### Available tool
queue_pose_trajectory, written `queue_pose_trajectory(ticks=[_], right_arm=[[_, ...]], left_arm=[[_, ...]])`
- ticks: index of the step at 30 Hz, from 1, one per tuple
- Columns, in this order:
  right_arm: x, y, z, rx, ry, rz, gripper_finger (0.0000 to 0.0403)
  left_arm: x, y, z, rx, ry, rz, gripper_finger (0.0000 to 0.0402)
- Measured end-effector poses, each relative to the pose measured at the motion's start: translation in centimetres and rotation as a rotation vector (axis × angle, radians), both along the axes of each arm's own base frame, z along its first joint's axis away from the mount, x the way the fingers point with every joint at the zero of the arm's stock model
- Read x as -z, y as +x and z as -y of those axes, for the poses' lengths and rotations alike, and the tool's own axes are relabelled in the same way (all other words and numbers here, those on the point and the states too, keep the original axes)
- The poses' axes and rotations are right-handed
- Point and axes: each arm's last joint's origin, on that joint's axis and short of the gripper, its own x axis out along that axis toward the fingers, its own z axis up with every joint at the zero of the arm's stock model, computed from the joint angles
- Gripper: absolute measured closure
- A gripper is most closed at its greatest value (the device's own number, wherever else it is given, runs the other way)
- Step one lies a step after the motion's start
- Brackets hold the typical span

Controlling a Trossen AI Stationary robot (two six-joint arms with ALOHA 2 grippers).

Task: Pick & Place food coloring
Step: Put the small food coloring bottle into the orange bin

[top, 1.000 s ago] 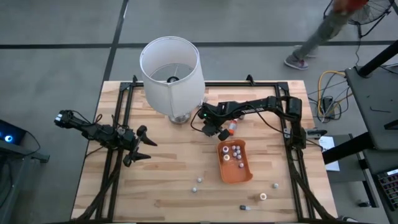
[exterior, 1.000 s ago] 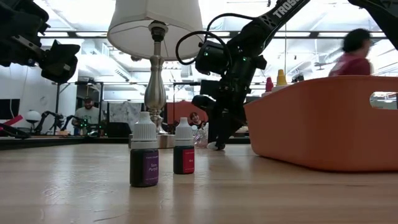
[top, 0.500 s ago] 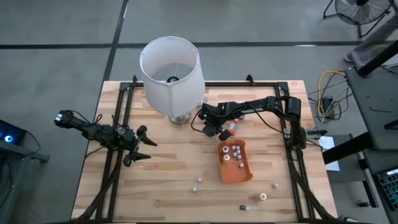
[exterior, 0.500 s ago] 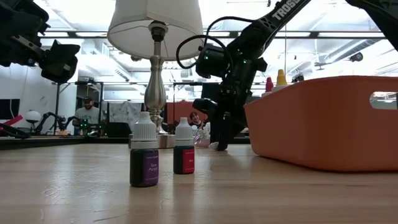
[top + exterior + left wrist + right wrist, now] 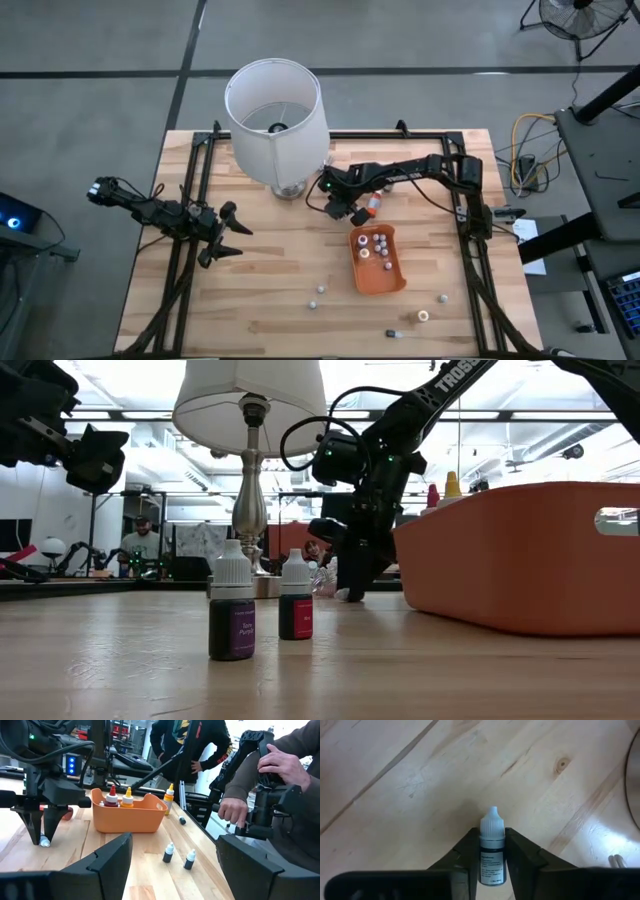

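Sitting toward the right side of the tabletop, the orange tray holds several small food coloring bottles standing upright, their red, yellow and pale caps poking above its rim. Other bottles are scattered loose: two upright ones to the left of the tray, and a few more near the front edge.

Just behind the tray, beside the lamp base, the right gripper is down at the wood with its arm stretched in from the right rail. Its fingers are pressed against both sides of a white-capped bottle lying on the boards (cap pointing away from the wrist), so it has hold of that one.

The left gripper hangs over the left side, fingers spread wide and empty, well apart from everything. Open wood lies between the two arms. The big white lampshade crowds the back edge. A person's hands work another rig beyond the tabletop.
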Motion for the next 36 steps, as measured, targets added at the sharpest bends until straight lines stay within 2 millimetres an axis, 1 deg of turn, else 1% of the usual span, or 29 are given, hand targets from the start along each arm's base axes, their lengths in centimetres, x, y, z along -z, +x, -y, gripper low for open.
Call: queue_pose_trajectory(ticks=[6,9,14,18,23,27,32,36], right_arm=[[-0.6,-0.4,0.6,0.054,0.003,0.000,0.0342],[-1.3,-0.5,0.8,0.066,0.001,0.018,0.0342],[-3.2,-1.0,0.9,0.085,-0.004,0.057,0.0342],[-5.0,-2.1,0.8,0.123,-0.012,0.072,0.0342],[-7.6,-3.9,0.3,0.197,0.008,0.105,0.0343],[-9.8,-6.0,-0.4,0.261,0.014,0.159,0.0343],[-11.8,-9.1,-1.9,0.346,0.033,0.205,0.0343],[-12.8,-11.9,-3.3,0.442,0.066,0.223,0.0343]], left_arm=[[0.0,0.0,0.0,0.000,0.000,0.000,0.0143],[0.0,0.0,0.0,0.000,0.000,0.000,0.0143],[0.0,0.0,0.0,0.000,0.000,0.000,0.0143],[0.0,0.0,0.0,0.000,0.000,0.000,0.0143],[0.0,0.0,0.0,0.000,0.000,0.000,0.0143],[0.0,0.0,0.0,0.000,0.000,0.000,0.0143],[0.0,0.0,0.0,0.000,0.000,0.000,0.0143],[0.0,0.0,0.0,0.000,0.000,0.000,0.0143]])
